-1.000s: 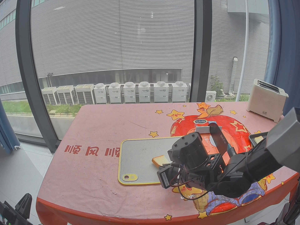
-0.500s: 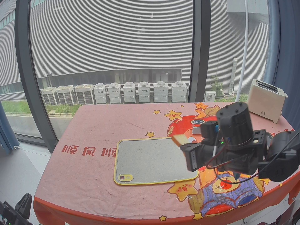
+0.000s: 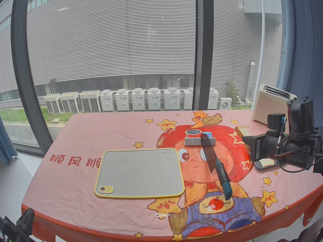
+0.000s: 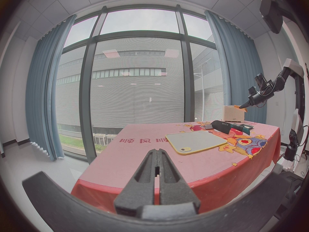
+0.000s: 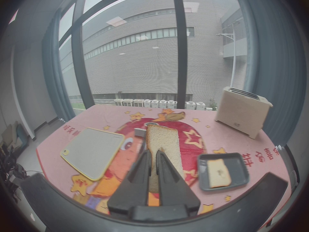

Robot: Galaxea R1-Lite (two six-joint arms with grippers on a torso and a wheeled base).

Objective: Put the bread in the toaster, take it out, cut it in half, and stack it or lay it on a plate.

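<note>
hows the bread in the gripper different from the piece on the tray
The held slice is clamped between the fingers of the right gripper, up in the air; the tray slice lies flat in the dark tray, untouched. The held slice looks longer in the right wrist view, though it is nearer the camera. Both are pale bread with a browner crust.
</note>
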